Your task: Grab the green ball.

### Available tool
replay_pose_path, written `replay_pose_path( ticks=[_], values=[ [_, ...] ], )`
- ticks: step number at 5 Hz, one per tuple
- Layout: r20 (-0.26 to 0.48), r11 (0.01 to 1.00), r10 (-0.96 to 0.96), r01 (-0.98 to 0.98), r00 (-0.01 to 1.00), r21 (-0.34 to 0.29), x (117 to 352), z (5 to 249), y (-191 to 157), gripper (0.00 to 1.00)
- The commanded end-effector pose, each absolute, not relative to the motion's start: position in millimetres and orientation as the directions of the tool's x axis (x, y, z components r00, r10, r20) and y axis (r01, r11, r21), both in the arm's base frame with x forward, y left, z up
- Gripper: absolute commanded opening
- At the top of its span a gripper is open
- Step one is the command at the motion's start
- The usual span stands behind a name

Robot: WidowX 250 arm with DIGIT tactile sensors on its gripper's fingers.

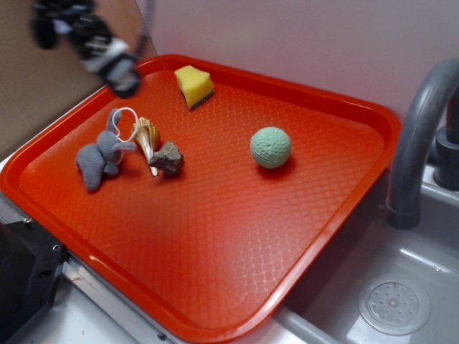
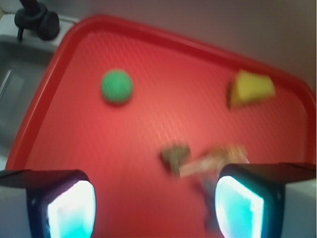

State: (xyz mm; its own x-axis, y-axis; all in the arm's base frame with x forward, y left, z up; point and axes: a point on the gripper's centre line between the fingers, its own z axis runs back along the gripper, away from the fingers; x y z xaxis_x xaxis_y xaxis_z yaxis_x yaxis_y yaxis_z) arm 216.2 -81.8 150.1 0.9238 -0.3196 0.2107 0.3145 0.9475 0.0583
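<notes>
A red tray [image 1: 215, 236] is lying on the counter beside a grey sink [image 1: 401, 301], with a curved grey tap [image 1: 419, 136] rising at the tray's 3 o'clock side in the exterior view. The green ball [image 1: 271, 147] is sitting on the tray surface, toward 2 o'clock from the tray's middle, well apart from everything else and touching nothing but the tray.

A yellow sponge [image 1: 193, 85] is resting near the rim at 12 o'clock. At about 9 o'clock a small cluster is lying close together: a grey plush toy [image 1: 100, 160] with a white loop, a shell [image 1: 148, 137] just beside it, and a brown rock [image 1: 168, 159] touching the shell's lower end.

The gripper [image 1: 107, 61] is hanging blurred above the tray's 11 o'clock corner, off the surface and well apart from the ball.

In the wrist view, the gripper [image 2: 156, 208] is showing its two fingers [image 2: 69, 206] spread wide apart at the bottom of the frame, with nothing between them. The ball [image 2: 117, 87] is appearing at 11 o'clock from the gap, the sponge [image 2: 251, 88] at 1 o'clock, and the rock [image 2: 175, 156] and shell [image 2: 214, 160] just above the gap's right side. This view is blurred.
</notes>
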Motion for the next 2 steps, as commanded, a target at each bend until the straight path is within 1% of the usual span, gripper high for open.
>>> replay_pose_path(
  ticks=[1,2],
  values=[
    [0.274,0.917,-0.398,0.386,0.876,0.1,292,86,-128,1.0],
    [0.212,0.902,-0.426,0.429,0.879,0.033,295,44,-140,1.0]
  ],
)
